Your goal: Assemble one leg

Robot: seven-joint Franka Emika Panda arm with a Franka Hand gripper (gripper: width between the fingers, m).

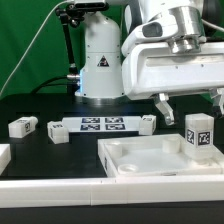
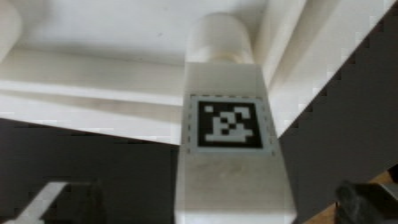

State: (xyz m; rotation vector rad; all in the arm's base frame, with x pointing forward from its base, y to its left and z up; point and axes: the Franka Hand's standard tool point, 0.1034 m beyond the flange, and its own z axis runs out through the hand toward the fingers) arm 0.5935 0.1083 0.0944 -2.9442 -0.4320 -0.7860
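Hand (image 1: pixel 192 108) hangs with its jaws spread wide and holding nothing, poised just above the leg (image 1: pixel 198 133); that leg stands upright on the corner of the white panel (image 1: pixel 140 160) towards the exterior view's right, its tag (image 1: pixel 204 140) facing the camera; on the wrist view I see the same leg (image 2: pixel 228 150) centred between the two dark fingertips (image 2: pixel 43 205), one on either side and neither touching it; so the leg lies directly below the hand, its long axis vertical and the hand at a slant to it, and the jaws would close across its narrow width; I judge the coming move to be a straight descent and a squeeze, with little sideways correction needed; whether the leg is fully seated in the panel I cannot tell; other loose legs (image 1: pixel 22 126) lie on the black counter (image 1: pixel 40 155) beside the marker board (image 1: pixel 103 125), well apart from the hand.
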